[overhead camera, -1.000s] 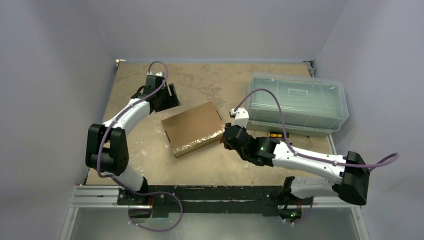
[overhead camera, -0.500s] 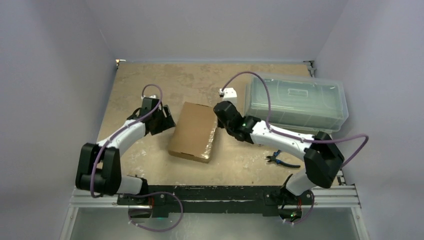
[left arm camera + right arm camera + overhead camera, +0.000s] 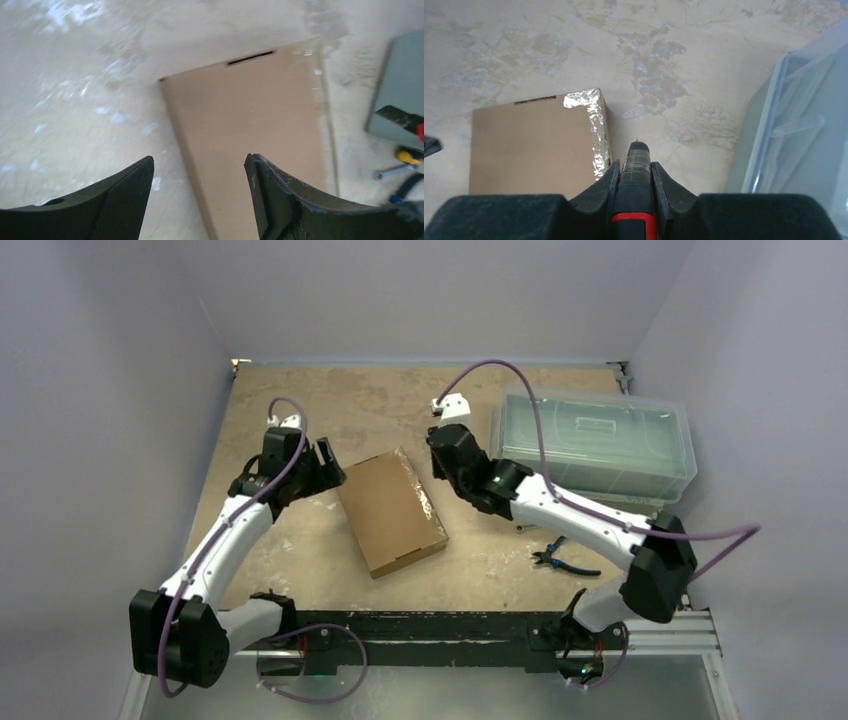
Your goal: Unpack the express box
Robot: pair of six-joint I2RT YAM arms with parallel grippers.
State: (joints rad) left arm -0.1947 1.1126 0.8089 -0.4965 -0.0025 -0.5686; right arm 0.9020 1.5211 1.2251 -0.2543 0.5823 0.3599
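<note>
Box (image 3: 392, 512) lies closed at centre frame; right gripper (image 3: 634, 172) pinches a dark tool (image 3: 637, 154), left gripper (image 3: 199, 165) spread wide near box's upper-left corner; best pin box, draw tip along tape (image 3: 596, 132).

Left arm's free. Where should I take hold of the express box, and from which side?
Probably the express box's untaped long edge, coming low from the left, where the open left end effector faces it. It lies flat and closed, too wide to span, so pinch the edge's thickness. That leaves the taped edge free for the tool in the right end effector.
</note>
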